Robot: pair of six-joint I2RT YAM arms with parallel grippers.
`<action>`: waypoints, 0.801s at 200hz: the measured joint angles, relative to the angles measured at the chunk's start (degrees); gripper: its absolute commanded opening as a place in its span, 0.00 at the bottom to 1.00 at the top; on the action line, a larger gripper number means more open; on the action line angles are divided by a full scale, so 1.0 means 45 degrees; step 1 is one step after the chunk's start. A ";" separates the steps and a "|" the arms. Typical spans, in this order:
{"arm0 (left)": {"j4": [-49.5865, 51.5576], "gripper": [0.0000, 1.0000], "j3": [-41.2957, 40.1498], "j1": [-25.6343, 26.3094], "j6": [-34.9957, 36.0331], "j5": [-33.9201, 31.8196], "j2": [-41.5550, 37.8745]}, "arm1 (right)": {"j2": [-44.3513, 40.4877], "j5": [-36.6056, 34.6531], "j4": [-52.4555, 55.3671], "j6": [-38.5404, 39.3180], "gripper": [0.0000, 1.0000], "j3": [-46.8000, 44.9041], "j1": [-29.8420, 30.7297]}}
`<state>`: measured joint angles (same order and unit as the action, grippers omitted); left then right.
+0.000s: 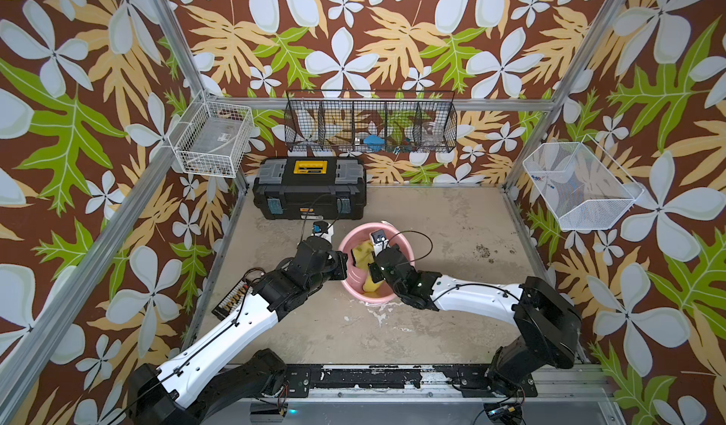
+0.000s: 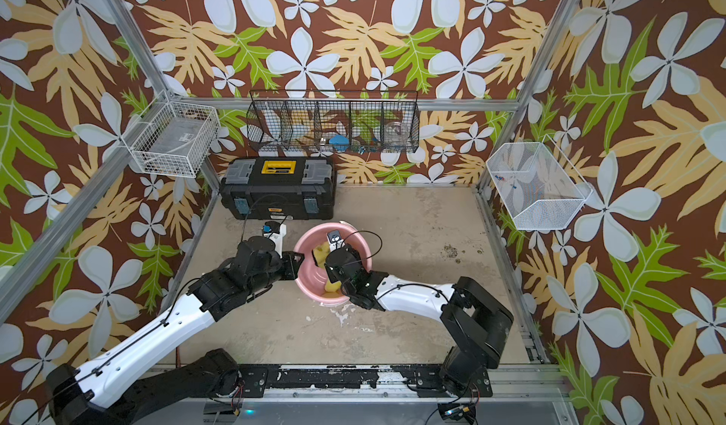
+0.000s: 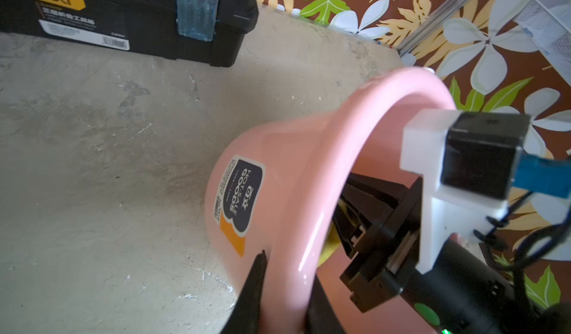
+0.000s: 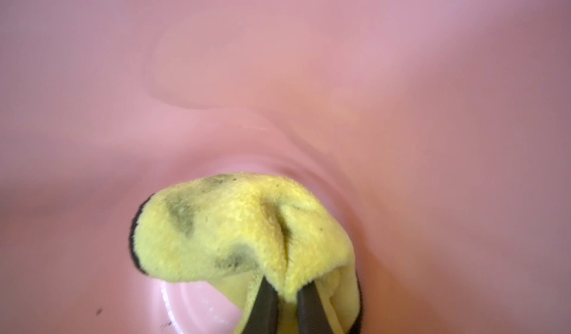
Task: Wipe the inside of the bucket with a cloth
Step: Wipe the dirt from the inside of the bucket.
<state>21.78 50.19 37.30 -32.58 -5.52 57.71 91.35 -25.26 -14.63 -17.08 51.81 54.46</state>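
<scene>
The wiping looked to be under way but not finished. The bucket (image 1: 404,246) stood mid-surface, just nearer than the toolbox (image 1: 308,191). The cloth (image 4: 234,227) was inside it, bunched low against the inner wall where it meets the bottom. The right claw (image 4: 289,298) reached down into the bucket and was pinched tight on a fold of the cloth. The left claw (image 3: 287,270) sat at the bucket's left rim with one finger outside the wall and one inside, clamped on it, seemingly to steady the bucket. A couple of dark specks showed on the bucket's bottom in the right wrist view, and much of the inner wall lay away from the cloth. I judged that most of the inside had yet to be covered, though the pictures could not show which parts were already clean.

The surface (image 1: 451,226) was a pale, mottled, concrete-like floor, scuffed, with dark crumbs (image 1: 483,252) right of the bucket. Leaf-and-flower wallpaper covered the walls. A black wire rack (image 1: 371,126) hung on the far wall, a white wire basket (image 1: 214,140) on the left and a white mesh basket (image 1: 577,185) on the right.
</scene>
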 measured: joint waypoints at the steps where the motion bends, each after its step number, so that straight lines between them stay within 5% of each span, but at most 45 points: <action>1: -0.0015 0.00 0.0000 0.0000 0.0010 0.0010 0.0005 | -0.0029 0.0000 -0.0024 0.0000 0.00 -0.0029 0.0005; 39: -0.0719 0.00 -0.0044 0.0000 0.0646 0.0233 0.0092 | -0.0510 0.0126 -0.0287 0.0359 0.00 -0.0379 0.0058; 160: -0.1846 0.00 -0.0758 0.0136 0.2341 -0.0355 -0.1277 | 0.3502 -0.1807 0.0869 0.3079 0.00 0.3745 -0.0087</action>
<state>13.47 46.78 37.91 -22.04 -7.11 51.96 107.11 -33.39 -10.72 -3.22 68.66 54.06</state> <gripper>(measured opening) 0.188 0.098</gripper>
